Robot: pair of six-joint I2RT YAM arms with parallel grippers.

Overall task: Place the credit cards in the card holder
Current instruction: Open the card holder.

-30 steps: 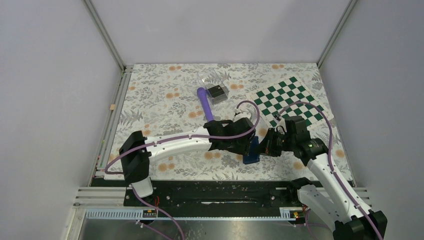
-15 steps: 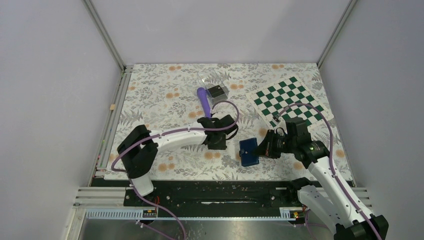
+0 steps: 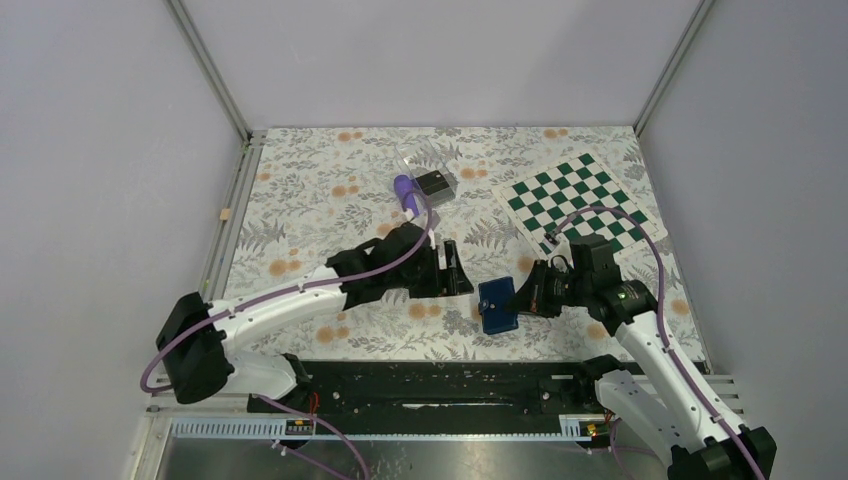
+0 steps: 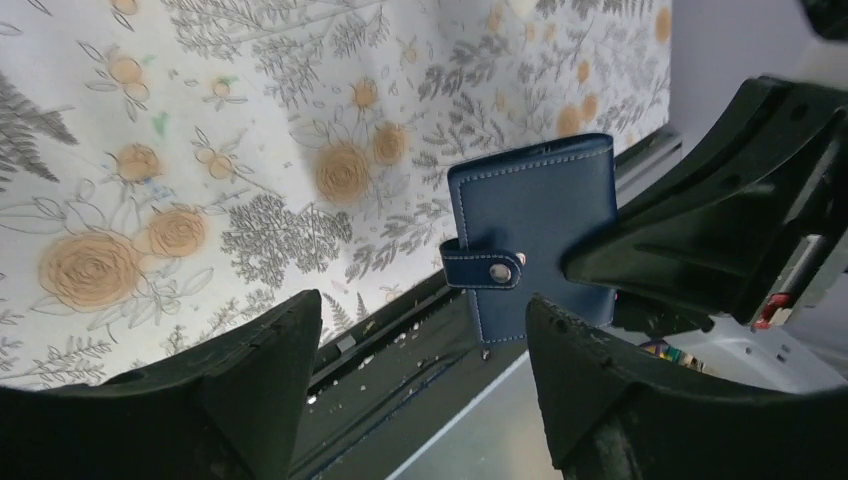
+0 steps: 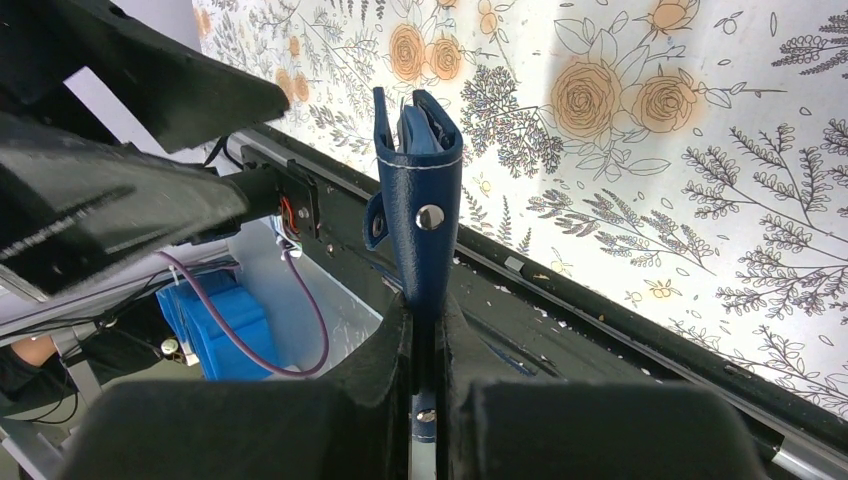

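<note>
A floral-patterned desk [image 3: 300, 200] lies between pale grey walls, with a green checkered mat [image 3: 580, 200] at its far right. The right hand [image 5: 425, 330] is clamped tight on the right edge of the card holder [image 5: 420, 190] and holds it on edge above the desk's near rim. Its top gapes a little, showing lighter blue lining. In the left wrist view the snap tab looks fastened. The left hand [image 4: 420, 320] hangs just beside the holder with its fingers spread wide and nothing between them.

Farther back, the credit cards [image 3: 433, 183] show as a dark patch in a clear plastic box [image 3: 420, 160], well apart from both hands. How many there are cannot be told. They are probably light, stiff and slick, and lying flat they would be hard to pinch, so an exposed edge is the place to take hold. The holder is likely soft and floppy, so the grip on its right edge should steady it.
</note>
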